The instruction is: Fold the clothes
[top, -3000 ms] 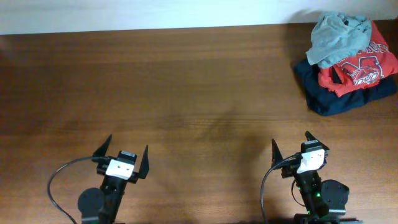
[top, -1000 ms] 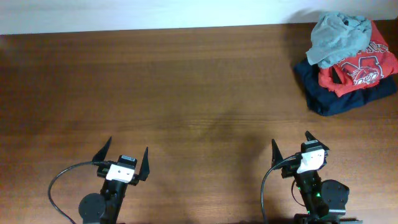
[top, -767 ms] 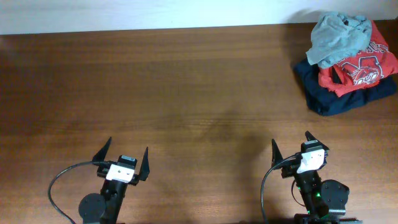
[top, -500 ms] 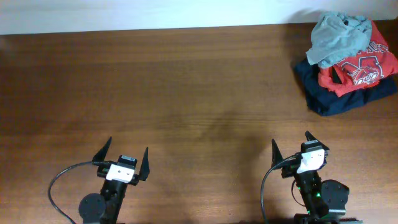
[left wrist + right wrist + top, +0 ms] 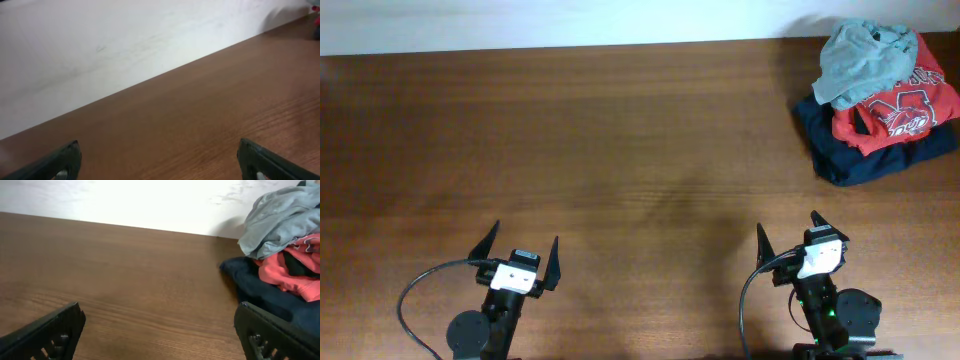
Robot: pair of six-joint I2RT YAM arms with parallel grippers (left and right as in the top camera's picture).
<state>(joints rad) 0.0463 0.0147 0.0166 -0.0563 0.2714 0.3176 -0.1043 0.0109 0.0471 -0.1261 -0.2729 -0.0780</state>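
Observation:
The clothes, a crumpled pale grey-green T-shirt [image 5: 860, 60], lie on top of a pile at the table's far right corner; the right wrist view shows the same T-shirt [image 5: 285, 220] at its upper right. My left gripper [image 5: 525, 238] stands open near the front edge on the left, far from the pile, and in its own view the left gripper [image 5: 157, 150] has only bare wood between its fingers. My right gripper [image 5: 788, 226] is open at the front right, well short of the pile, and from the wrist the right gripper [image 5: 157, 315] holds nothing.
Under the grey-green shirt lie a red shirt with white lettering [image 5: 900, 105] and a folded dark navy garment [image 5: 870, 155]. The brown wooden table [image 5: 620, 150] ends at a white wall along the far edge.
The left arm drew back slightly toward the front edge between three seconds and one second ago; since then nothing has moved.

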